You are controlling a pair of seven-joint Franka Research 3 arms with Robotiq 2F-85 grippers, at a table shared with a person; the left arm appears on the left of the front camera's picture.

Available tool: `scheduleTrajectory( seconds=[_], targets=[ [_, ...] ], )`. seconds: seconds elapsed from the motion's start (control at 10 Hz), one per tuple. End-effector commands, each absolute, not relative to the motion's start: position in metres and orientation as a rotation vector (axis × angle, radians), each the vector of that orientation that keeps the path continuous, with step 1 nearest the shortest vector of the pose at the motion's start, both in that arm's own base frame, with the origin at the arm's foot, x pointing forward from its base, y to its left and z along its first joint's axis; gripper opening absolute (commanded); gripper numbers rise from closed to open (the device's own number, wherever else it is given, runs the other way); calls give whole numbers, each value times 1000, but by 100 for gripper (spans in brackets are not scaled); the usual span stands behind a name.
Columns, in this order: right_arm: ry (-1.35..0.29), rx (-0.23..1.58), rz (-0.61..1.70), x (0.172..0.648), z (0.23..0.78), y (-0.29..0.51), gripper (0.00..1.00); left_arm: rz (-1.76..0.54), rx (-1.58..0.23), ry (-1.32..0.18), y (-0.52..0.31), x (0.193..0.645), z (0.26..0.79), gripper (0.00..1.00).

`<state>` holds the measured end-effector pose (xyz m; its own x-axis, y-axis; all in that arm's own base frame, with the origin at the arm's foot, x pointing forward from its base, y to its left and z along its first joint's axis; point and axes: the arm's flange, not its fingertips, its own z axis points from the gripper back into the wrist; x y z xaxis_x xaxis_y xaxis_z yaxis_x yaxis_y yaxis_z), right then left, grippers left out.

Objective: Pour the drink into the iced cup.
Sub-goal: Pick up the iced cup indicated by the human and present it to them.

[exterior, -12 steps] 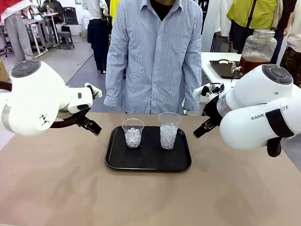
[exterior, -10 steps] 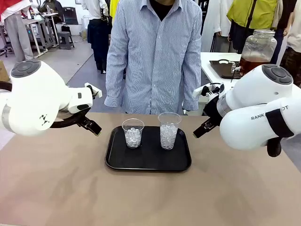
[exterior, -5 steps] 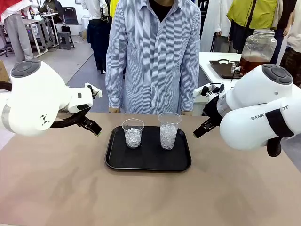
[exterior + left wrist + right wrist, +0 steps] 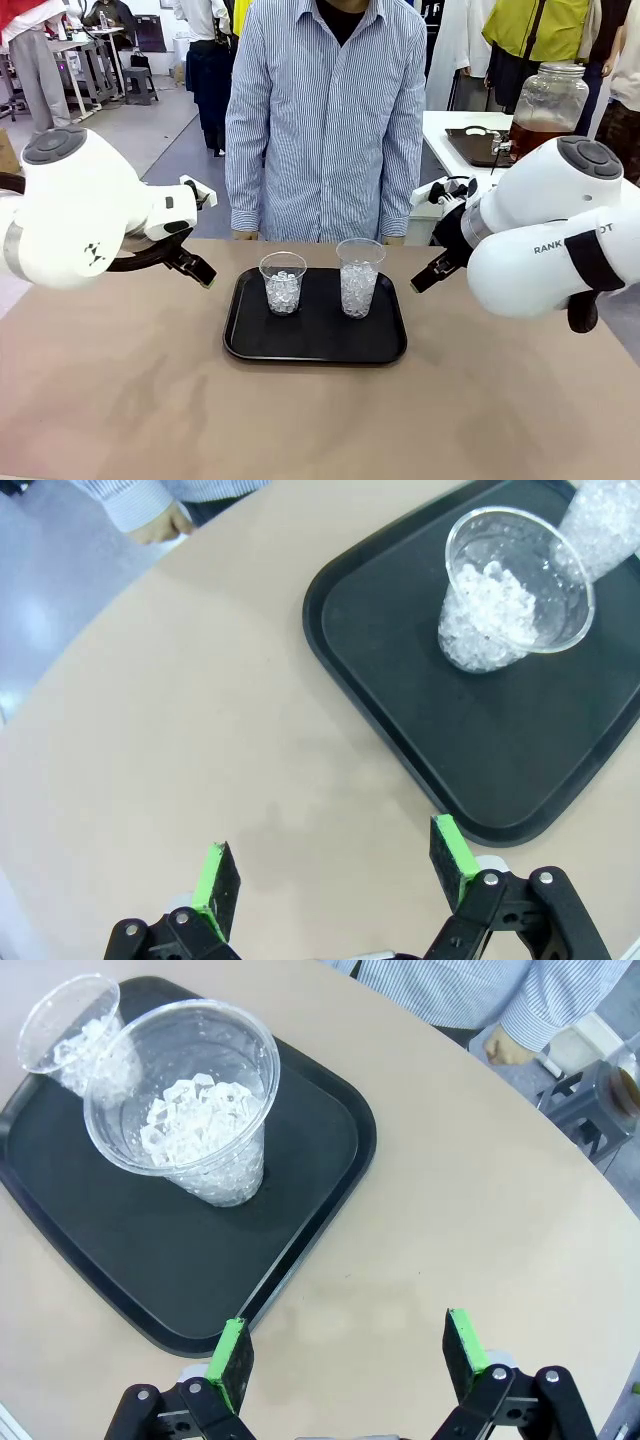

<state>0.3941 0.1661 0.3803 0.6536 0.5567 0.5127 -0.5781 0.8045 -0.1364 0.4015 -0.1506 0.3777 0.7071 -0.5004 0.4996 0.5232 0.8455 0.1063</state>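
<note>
Your left gripper [image 4: 332, 865] at nine o'clock and right gripper [image 4: 348, 1348] at three hang open and empty, flanking the black plastic tray [image 4: 250, 340] that steadies two clear ice-filled plastic cups [image 4: 283, 282] on the bench [image 4: 120, 400], since the amber-brown drink [image 4: 530, 137] apparently sits away at two o'clock in a glass jar [image 4: 550, 95].

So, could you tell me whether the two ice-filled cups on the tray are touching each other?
Apart. The front view shows the shorter cup and the taller cup with bare black tray between them.
</note>
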Motion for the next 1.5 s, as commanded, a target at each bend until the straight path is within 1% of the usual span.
scheduleTrajectory(
  seconds=[0.0,0.2,0.5,0.8,1.0,1.2,1.3,1.4],
  targets=[
    [-544,174,601,400,408,155,100,-549,-95,-573,-147,398,403,100],
    [-531,320,576,401,437,139,100,-529,-182,-626,-137,395,436,100],
    [-508,499,500,403,466,119,100,-431,-350,-600,-120,412,459,100],
    [-438,729,396,415,468,95,100,-394,-571,-496,-99,438,453,100],
    [-403,857,371,425,458,83,100,-353,-651,-492,-90,445,443,100],
    [-386,903,374,432,449,79,100,-332,-690,-482,-87,448,434,100],
    [-398,873,392,433,449,82,100,-367,-676,-496,-87,447,434,100],
    [-442,819,447,429,450,86,100,-321,-677,-482,-85,438,440,100]
  ],
)
